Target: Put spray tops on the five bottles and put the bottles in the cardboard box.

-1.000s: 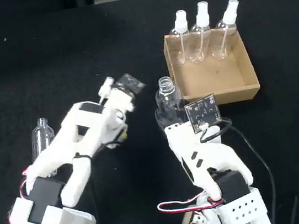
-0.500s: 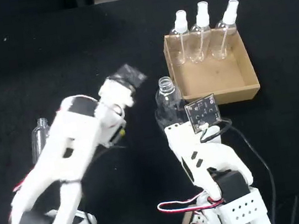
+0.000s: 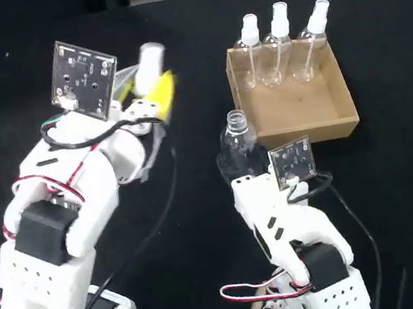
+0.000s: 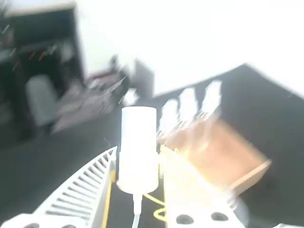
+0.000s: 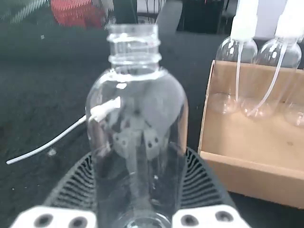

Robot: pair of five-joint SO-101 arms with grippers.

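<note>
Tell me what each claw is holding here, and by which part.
The left claw grips a spray top by its white head; the right claw clamps an open clear bottle around its lower body.

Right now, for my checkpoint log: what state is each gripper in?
Left gripper: closed, holding a spray top.
Right gripper: closed, holding an uncapped bottle.
</note>
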